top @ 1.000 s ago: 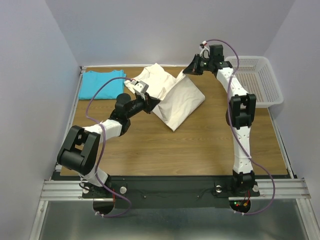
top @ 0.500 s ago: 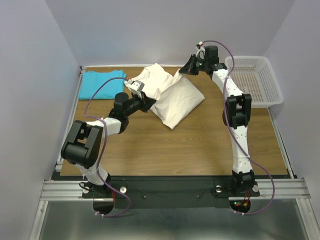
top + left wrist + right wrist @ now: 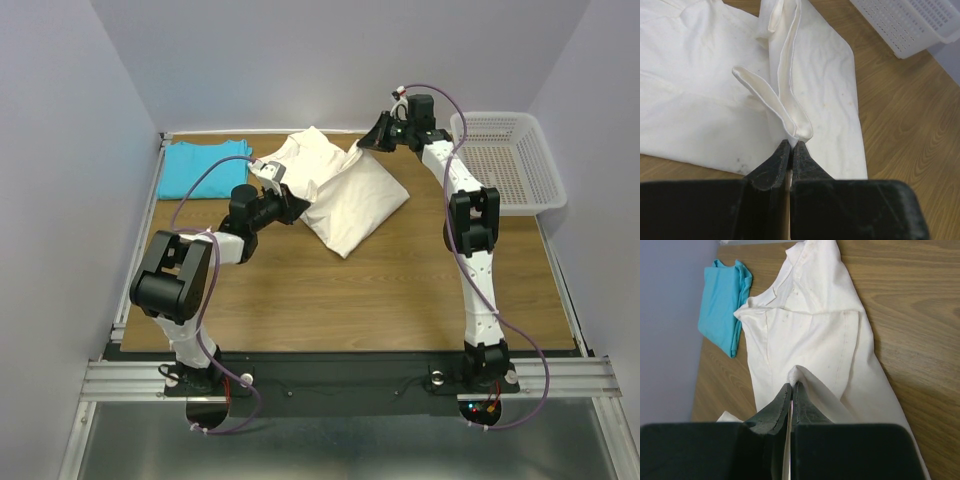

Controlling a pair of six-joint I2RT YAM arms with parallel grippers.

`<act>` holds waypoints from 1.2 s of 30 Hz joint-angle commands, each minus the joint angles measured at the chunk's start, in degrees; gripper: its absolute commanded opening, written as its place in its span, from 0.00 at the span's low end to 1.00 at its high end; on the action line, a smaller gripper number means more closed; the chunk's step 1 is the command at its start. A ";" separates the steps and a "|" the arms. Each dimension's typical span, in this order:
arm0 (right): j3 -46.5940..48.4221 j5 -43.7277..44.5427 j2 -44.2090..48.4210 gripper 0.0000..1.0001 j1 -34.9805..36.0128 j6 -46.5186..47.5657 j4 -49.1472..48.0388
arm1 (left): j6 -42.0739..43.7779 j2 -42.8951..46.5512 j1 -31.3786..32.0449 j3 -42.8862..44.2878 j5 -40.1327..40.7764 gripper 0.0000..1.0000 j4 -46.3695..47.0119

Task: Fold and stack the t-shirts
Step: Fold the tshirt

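A cream t-shirt [image 3: 350, 205] lies partly folded at the back middle of the table, also seen from the left wrist as cream t-shirt [image 3: 695, 95] and from the right wrist as cream t-shirt [image 3: 805, 335]. My left gripper [image 3: 293, 207] is shut on a hem fold at its left edge; the pinch shows at the left gripper [image 3: 792, 145]. My right gripper [image 3: 368, 143] is shut on its far right corner, lifted off the table, pinch at the right gripper [image 3: 792, 386]. A folded turquoise t-shirt [image 3: 203, 167] lies at the back left, turquoise t-shirt [image 3: 722, 302].
A white perforated basket [image 3: 512, 160] stands at the back right, its corner in the left wrist view as basket [image 3: 910, 25]. Bare wooden table [image 3: 370, 290] spreads in front of the shirts. A wall runs along the left edge.
Both grippers have carried their pinched edges of the cream t-shirt a little lower. The left arm's elbow has swung inward.
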State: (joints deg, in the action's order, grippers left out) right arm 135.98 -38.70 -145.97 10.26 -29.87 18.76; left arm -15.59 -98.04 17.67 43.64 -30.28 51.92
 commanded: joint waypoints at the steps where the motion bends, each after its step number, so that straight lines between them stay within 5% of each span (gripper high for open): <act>1: 2.71 1.08 -0.19 0.01 0.64 -0.45 -4.61 | -0.75 -0.40 -0.62 2.68 -1.27 0.00 3.63; 36: 1.39 2.93 -0.19 0.01 0.64 -0.37 -5.84 | -4.62 -6.99 -4.14 7.43 -3.65 0.00 5.12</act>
State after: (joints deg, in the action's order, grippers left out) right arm 135.98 -36.34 -145.99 10.59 -29.87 17.43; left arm -19.25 -105.01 14.11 48.60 -33.41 54.02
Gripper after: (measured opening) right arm 0.022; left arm 0.106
